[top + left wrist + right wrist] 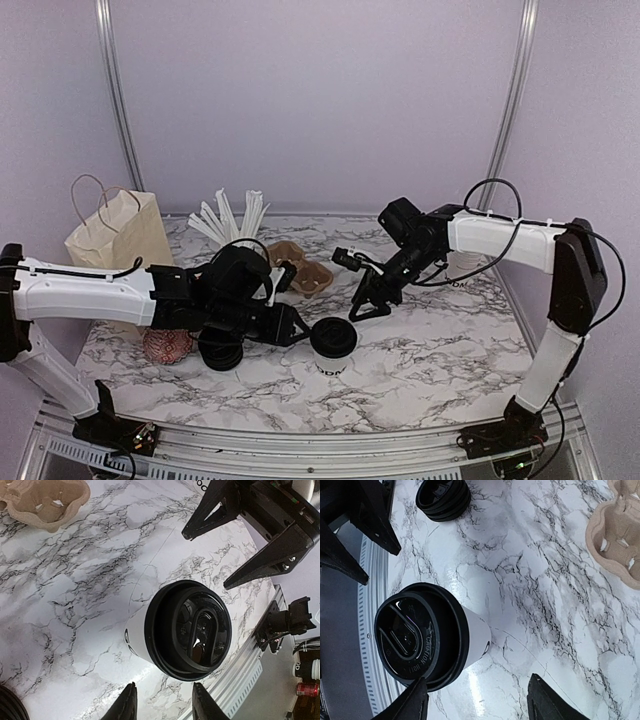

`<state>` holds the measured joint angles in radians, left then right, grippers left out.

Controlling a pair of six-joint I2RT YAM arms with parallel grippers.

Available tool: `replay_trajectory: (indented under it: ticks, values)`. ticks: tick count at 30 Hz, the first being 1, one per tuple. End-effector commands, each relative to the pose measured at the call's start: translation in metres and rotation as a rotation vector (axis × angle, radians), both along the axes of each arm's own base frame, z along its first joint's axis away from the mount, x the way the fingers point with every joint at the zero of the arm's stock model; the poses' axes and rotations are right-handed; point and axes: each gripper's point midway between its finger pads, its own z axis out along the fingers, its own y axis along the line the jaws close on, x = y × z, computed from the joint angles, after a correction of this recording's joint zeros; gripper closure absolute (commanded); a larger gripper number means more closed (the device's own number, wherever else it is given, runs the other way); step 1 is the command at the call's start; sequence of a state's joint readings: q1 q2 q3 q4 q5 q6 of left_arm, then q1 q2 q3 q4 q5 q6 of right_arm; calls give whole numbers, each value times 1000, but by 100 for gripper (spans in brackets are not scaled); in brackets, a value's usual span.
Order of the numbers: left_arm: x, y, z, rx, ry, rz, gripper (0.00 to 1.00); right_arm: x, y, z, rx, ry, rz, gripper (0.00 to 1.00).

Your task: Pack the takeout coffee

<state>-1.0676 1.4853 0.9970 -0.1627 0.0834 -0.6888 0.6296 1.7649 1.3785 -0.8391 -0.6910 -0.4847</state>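
Taking the lidded coffee cup [333, 340] as our landmark, we find it upright on the marble table [450, 360], near the front and about midway between the two arms, its black lid seated on it.

Far to the cup's left and further back stands a brown paper bag [110, 235]. Nearer on that side, a red-patterned bowl [167, 345] sits beside a stack of black lids [220, 352], both partly under the left arm. Behind the cup and to its left, white sticks [232, 215] fan upward.

The left gripper [296, 330] sits just left of the cup. Its fingers are spread and nothing lies between them; from the left wrist, the cup lies just beyond the fingertips [127, 702]. A cardboard cup carrier [300, 272] lies behind the cup, slightly to its left.

Just behind the cup and to its right, the right gripper [368, 312] is also released, its jaws wide apart and holding nothing. From the right wrist, the cup stands beside one finger [415, 700].

Well to the cup's right and further back, a second white cup [462, 272] is mostly hidden by the right arm.
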Motion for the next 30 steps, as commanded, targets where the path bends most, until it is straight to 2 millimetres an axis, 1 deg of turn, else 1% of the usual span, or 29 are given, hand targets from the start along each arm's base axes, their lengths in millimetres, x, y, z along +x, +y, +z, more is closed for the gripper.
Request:
replay_trajectory:
  ticks: [1,4,7,10,12,14,16,20,22,25,30]
  values:
    - [23,15,4,47,-62,108,62,6,1,17,18,-59,7,36]
    - [41,16,8,29,-65,185,64,-4,0,16,29,-28,41,39]
    - [56,12,14,-16,-74,217,65,-12,-4,20,53,-59,63,33]
    - [61,0,15,-77,-71,185,64,-17,-9,23,56,-129,68,26]
    - [58,-12,13,-102,-44,135,64,-22,-10,22,39,-172,77,21]
    - [58,-23,15,-139,-42,102,64,-26,-8,18,9,-218,89,16]
    - [56,-31,13,-157,-29,75,64,-28,-5,14,-24,-269,98,8]
    - [57,-36,6,-160,-23,61,64,-24,3,12,-53,-323,85,5]
    - [57,-39,4,-163,-16,51,64,-22,7,12,-61,-332,81,1]
    - [56,-43,0,-165,-4,36,64,-21,10,10,-70,-336,84,1]
    - [56,-45,-9,-153,7,29,65,-25,17,6,-83,-346,109,1]
